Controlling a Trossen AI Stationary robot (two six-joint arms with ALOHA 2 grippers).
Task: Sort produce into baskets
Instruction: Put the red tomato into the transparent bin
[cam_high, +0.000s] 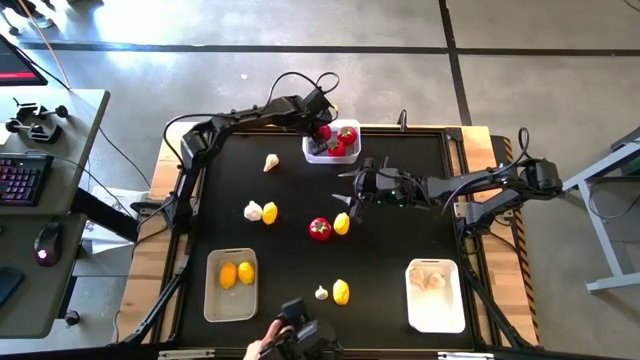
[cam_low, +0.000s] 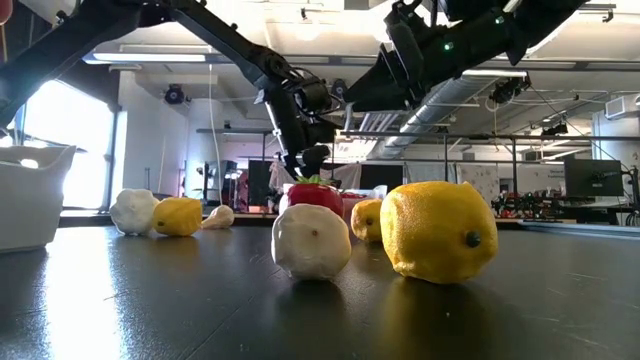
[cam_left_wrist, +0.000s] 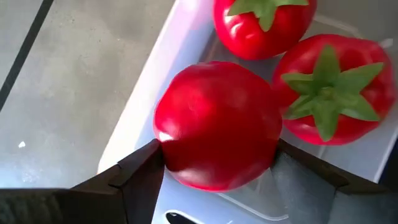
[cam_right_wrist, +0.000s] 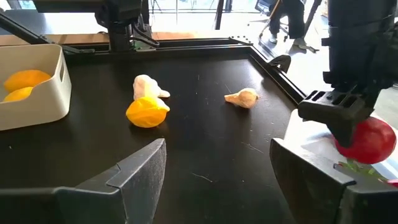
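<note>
The tomato (cam_left_wrist: 217, 124) sits between the left gripper's (cam_left_wrist: 217, 168) parted fingers over the clear basket (cam_high: 312, 152); it may snag and roll out. The right gripper (cam_right_wrist: 217, 171) hangs open above the bench (cam_high: 400, 250).

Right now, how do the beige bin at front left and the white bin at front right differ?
Contents: the opaque beige-grey plastic bin holds two yellow-orange oval lemons; the white plastic bin holds off-white garlic bulbs.
Fill: the lemons lie at the beige bin's far end, and the garlic lies at the white bin's far end, so each has bare floor nearer the front.
Shared: both are rounded rectangular bins, upright at the table's front edge, with no gripper over them.
</note>
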